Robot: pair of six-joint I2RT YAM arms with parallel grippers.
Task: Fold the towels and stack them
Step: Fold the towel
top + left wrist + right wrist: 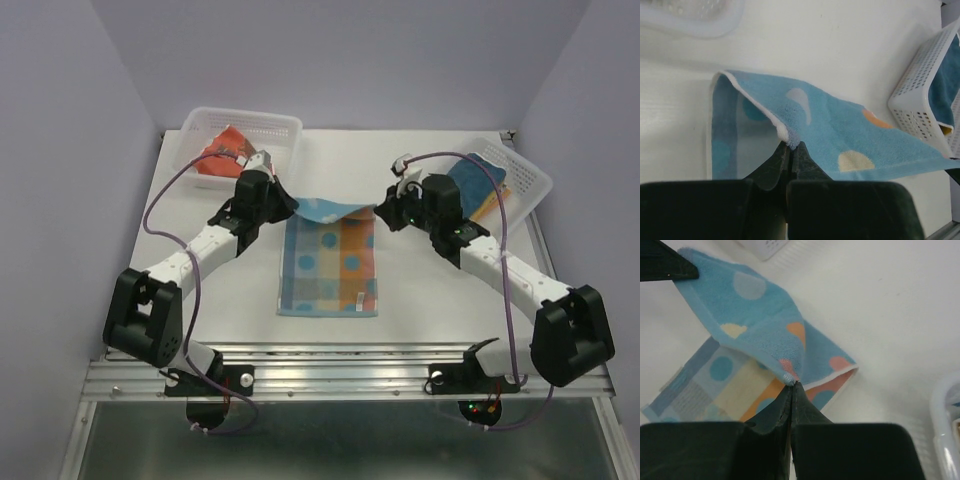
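Observation:
A light blue dotted towel [330, 265] lies flat in the middle of the table, its far edge lifted off the surface. My left gripper [291, 206] is shut on the towel's far left corner, and in the left wrist view the tips [791, 146] pinch the towel [840, 135] at its hem. On the far right corner my right gripper [379, 214] is shut too. The right wrist view shows those tips [792, 384] clamping the towel [755, 320], which sags between the two corners. A red-orange towel [222, 152] lies in the left basket. A teal towel [476, 180] lies in the right basket.
A white lattice basket [282, 127] stands at the back left, just behind the left gripper. A second basket [530, 180] stands at the back right, beside the right arm; its wall [920, 100] is close to the towel's right end. Purple walls enclose the table.

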